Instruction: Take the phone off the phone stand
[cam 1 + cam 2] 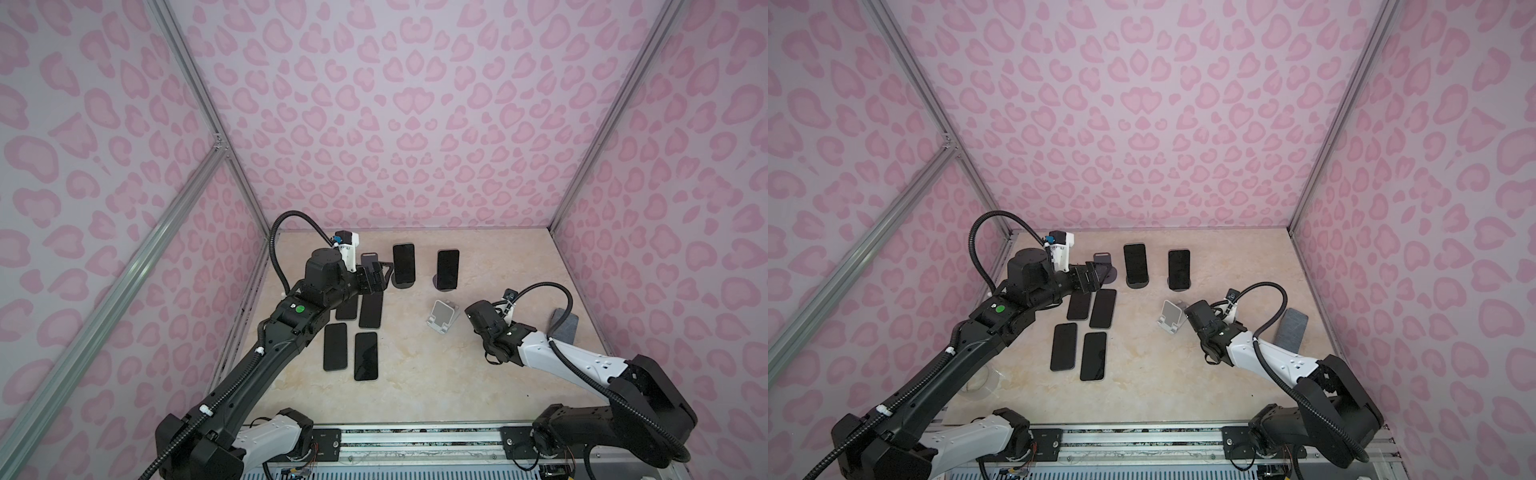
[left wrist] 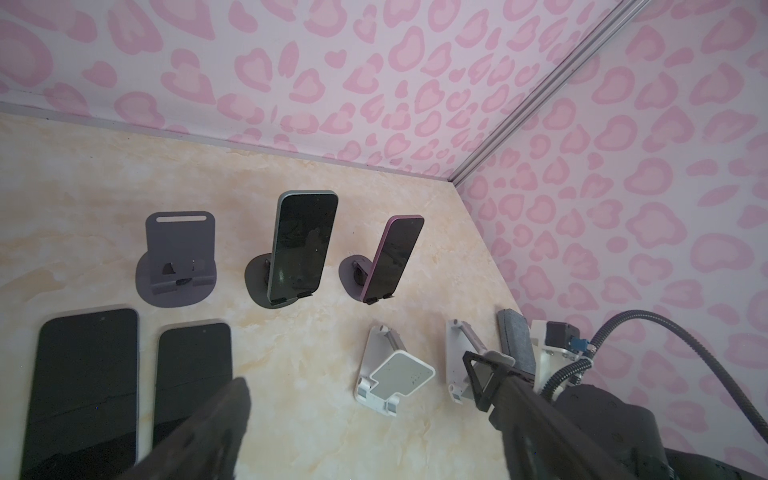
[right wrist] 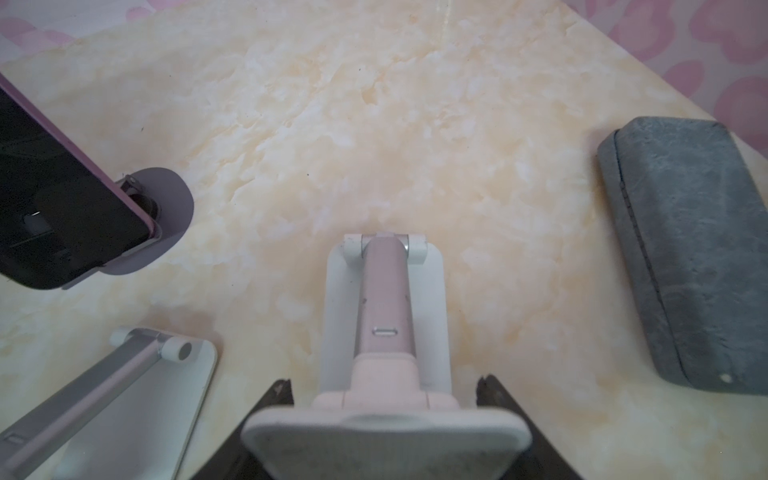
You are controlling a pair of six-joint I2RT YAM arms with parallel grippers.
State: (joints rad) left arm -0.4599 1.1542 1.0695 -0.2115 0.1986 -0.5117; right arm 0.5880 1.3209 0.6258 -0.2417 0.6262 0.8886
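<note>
On the right wrist feed, the right gripper (image 3: 383,380) is closed around the back plate of a pinkish stand (image 3: 386,299), with a dark finger (image 3: 280,392) on each side of it. The plate is blurred that close to the lens, so I can't swear the pads are pressing it, but the jaws are drawn in with only that plate between them. The stand sits on the table (image 3: 374,124) with a white stand (image 3: 137,395) just beside it and a grey case (image 3: 685,249) well apart on its other side. The left gripper (image 1: 376,279) hangs with its jaws wide apart and nothing in them. It is over the far end of the flat phones (image 1: 365,356), four of them lying screen-up in two rows on the left half of the table. A grey stand (image 2: 178,257) is just behind it, toward the back wall. The phones I care about are further along that back row. A green phone (image 2: 301,245) leans upright on a dark stand (image 2: 255,282). Next to it, a purple phone (image 2: 395,257) leans on a purple stand (image 2: 349,272). Both are seated on their ledges and clear of either gripper. The purple one is the nearer to the right gripper, and its lower corner shows at the edge of the right wrist feed.
</note>
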